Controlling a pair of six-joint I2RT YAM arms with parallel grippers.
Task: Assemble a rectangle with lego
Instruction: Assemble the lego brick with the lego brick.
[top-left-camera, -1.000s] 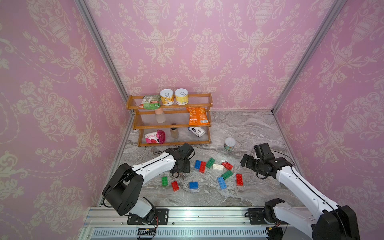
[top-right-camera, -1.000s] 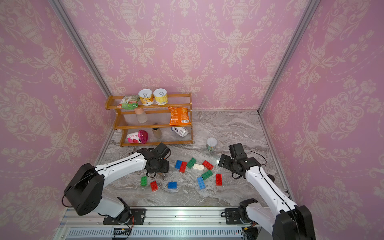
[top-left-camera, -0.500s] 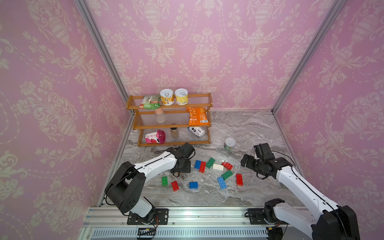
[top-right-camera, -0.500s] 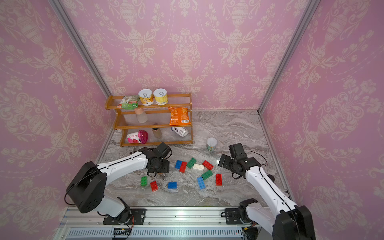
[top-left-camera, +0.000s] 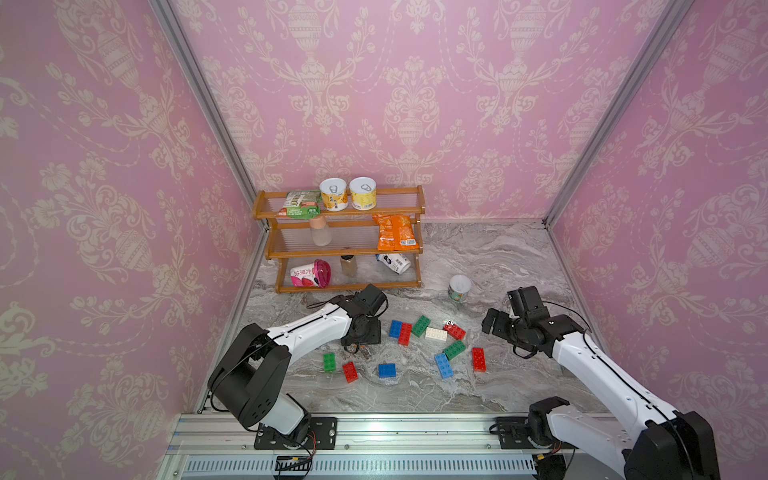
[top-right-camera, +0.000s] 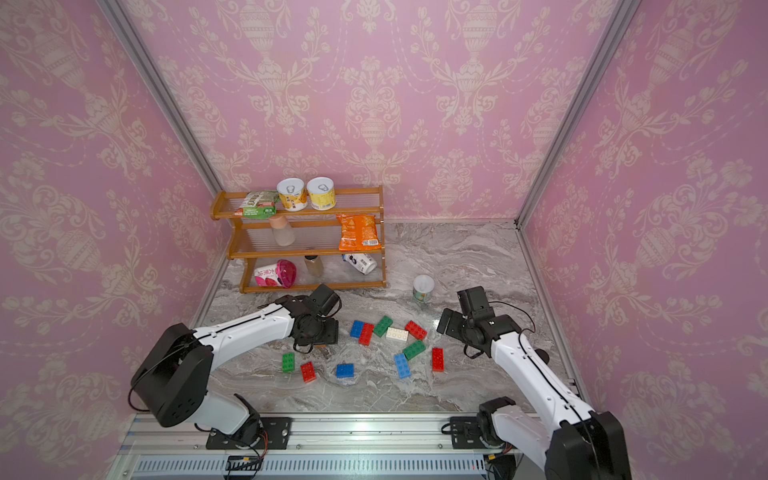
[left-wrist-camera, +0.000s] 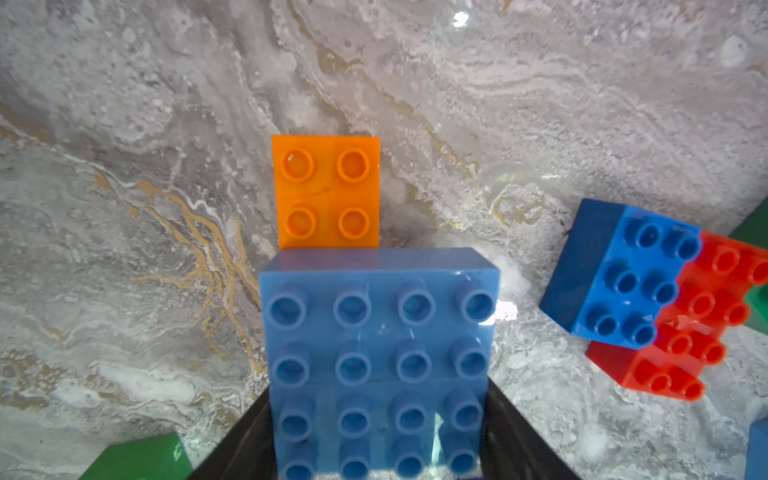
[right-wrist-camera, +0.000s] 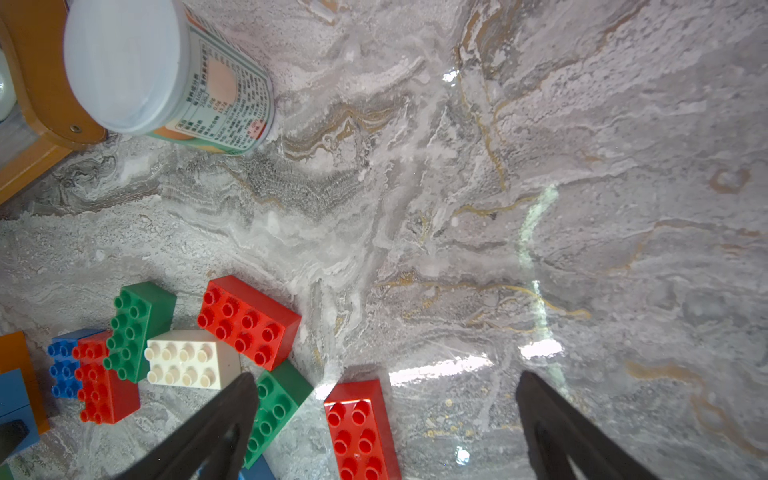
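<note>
I see L gripper clamped on glossy blue studded block, orange square 2x2 brick just beyond it, maybe touching, a little left of centre on veined marble surface. R gripper spread wide over bare marble, right-edge side.

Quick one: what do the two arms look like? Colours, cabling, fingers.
Both match: the left arm and right arm have white link shells, black joint housings and black base mounts bolted to an aluminium rail. Thin black cables loop at the wrists. The fingers are plain black and taper to narrow tips. No markings are legible.
</note>
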